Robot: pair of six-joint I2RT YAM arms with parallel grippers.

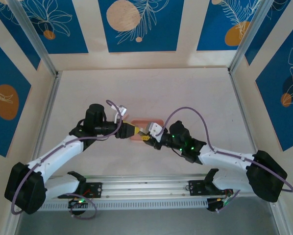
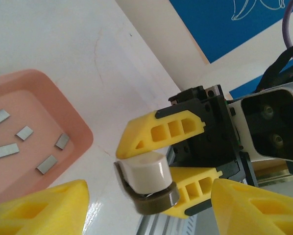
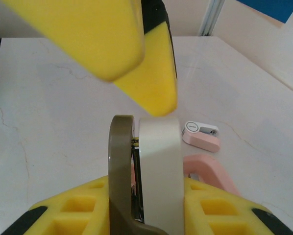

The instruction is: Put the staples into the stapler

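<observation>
Plainly, the weak link is the pick. The staples (image 2: 25, 132) lie loose and flat on the floor of the pink tray (image 2: 80, 132), at about nine o'clock in the left wrist view. The left gripper (image 1: 131, 129) hangs above with its fingers apart and nothing between them. Blunt pads coming down on such thin strips would likely skid them aside or pinch one crooked. The right gripper (image 1: 146, 137) is clamped on the stapler (image 2: 145, 171), at about five o'clock from the tray, with only one end of it pinched. A push from the left arm could swivel it in that hold. The two grippers sit close enough to knock together.
</observation>
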